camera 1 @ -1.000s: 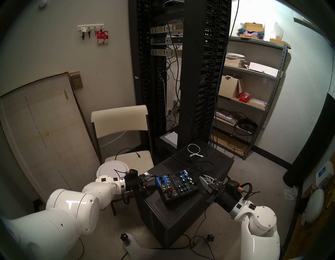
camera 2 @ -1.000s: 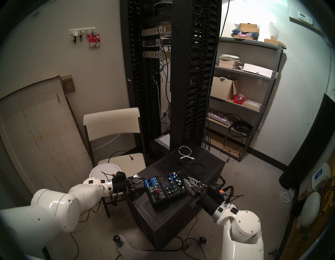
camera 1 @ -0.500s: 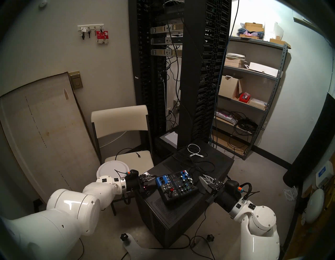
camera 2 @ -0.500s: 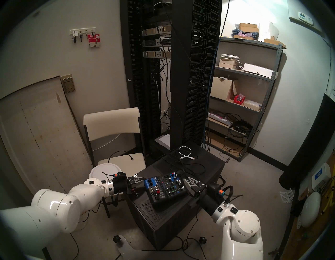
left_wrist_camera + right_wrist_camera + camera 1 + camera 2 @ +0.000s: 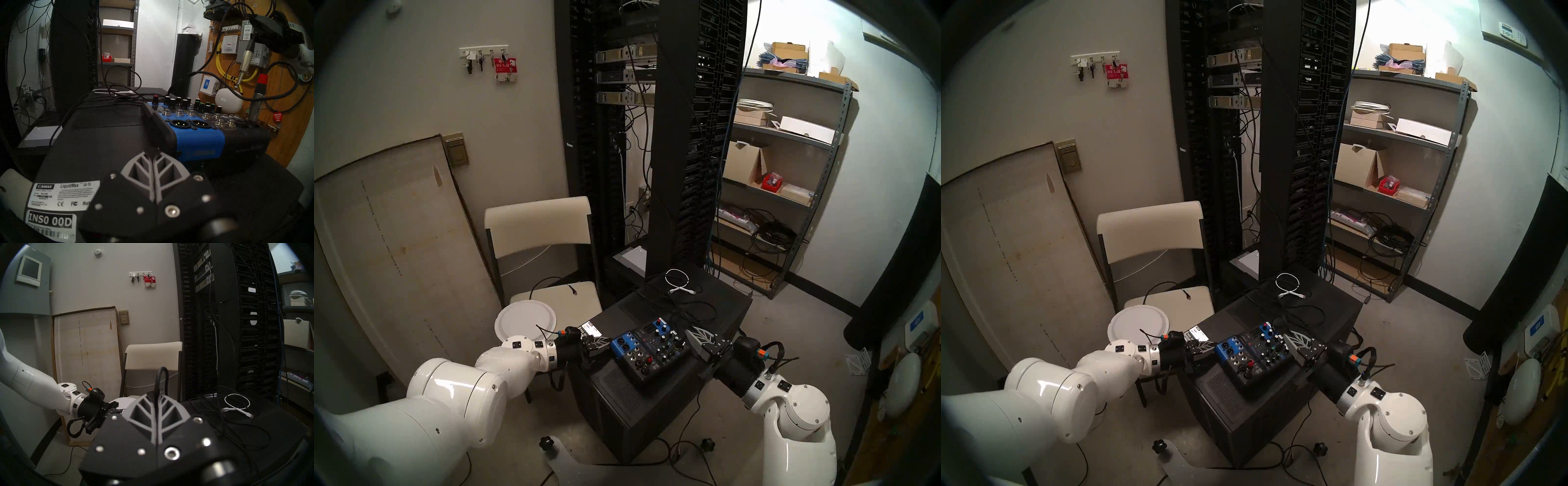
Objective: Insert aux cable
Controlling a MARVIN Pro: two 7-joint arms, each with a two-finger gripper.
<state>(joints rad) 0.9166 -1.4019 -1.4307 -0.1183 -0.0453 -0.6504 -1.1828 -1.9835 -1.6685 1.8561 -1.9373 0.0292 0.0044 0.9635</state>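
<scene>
Since the earlier frame, the left gripper [image 5: 605,340] had pushed right against the mixer [image 5: 650,351], which slid along the black case [image 5: 714,305]. Its jaws were pressed together, empty, tips at the mixer's blue end. Right gripper [image 5: 690,334] jaws pinched the aux cable [image 5: 158,382]; its plug [image 5: 243,65] hung below them, above the mixer.

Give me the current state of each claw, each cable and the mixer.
mixer: flat on the black case, both XLR sockets empty.
left claw: shut, empty, tips at the mixer's blue end.
right claw: shut on the aux cable.
aux cable: unplugged, plug hanging tip-down from the right claw.
red-collared plug: seated upright in the mixer.
white cable: loosely coiled, unplugged, on the case.
</scene>
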